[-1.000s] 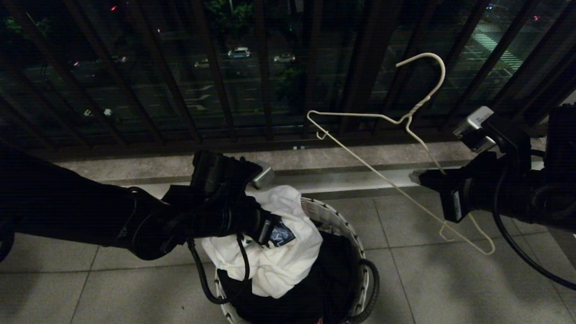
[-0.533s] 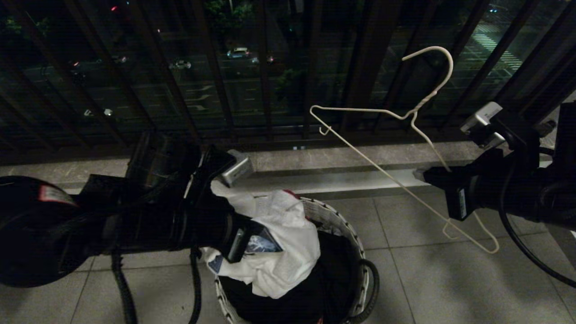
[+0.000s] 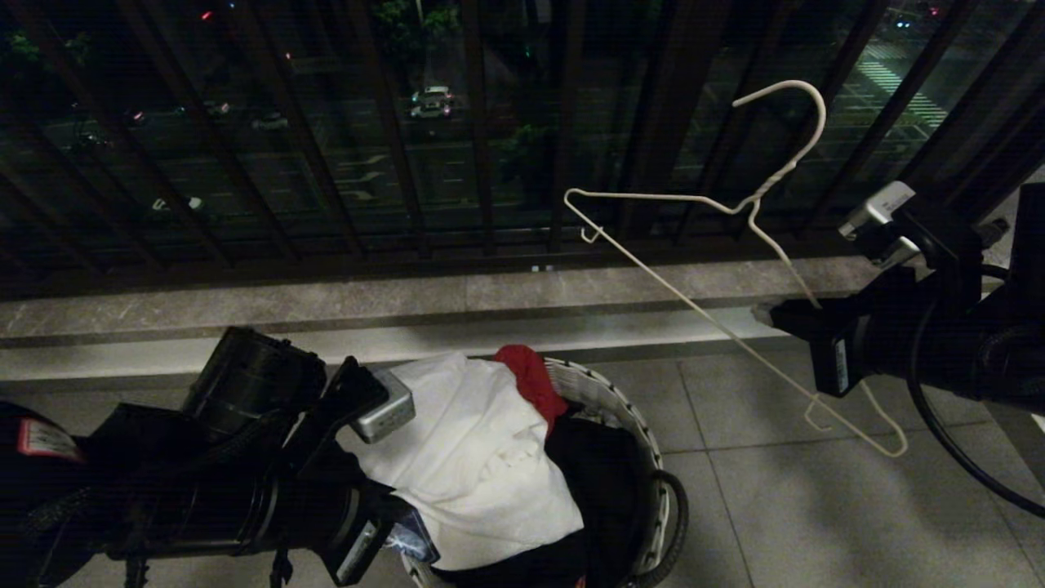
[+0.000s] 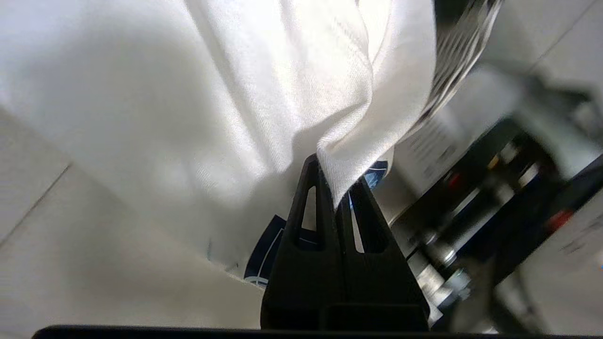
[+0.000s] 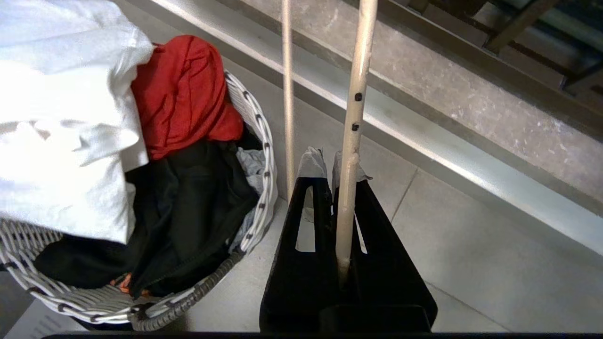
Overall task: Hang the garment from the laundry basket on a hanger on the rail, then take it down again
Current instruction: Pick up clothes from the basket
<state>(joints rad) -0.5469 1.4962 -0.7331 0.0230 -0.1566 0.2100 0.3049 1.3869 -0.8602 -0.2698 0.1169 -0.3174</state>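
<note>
Two grippers are at work, each closed on its own item. The left gripper (image 4: 337, 188), low at the near left rim of the laundry basket (image 3: 645, 425), has its jaws pinched together on a fold of the garment (image 3: 482, 457), the white T-shirt that drapes over the basket's left rim and across the red cloth (image 3: 531, 380) and the black garment (image 3: 600, 465) inside. The right gripper (image 5: 332, 165), well apart to the right above the floor tiles, is clamped on the right shoulder wire of the hanger (image 3: 702, 245), which stands tilted with its hook up toward the dark balcony railing (image 3: 482, 163). The rail itself is not in view.

The T-shirt looks light, soft and limp: it will sag from any one pinch point, bunch on itself and could snag on the woven rim or drag the red cloth along. The present hold takes only an edge fold near the blue chest print, so the cloth may slide out under its own weight. A hold at the collar or a shoulder seam would probably let it hang open for threading. The hanger appears thin, springy and smooth, likely to swivel in the pads; gripping close to the twisted neck would seem steadier.
</note>
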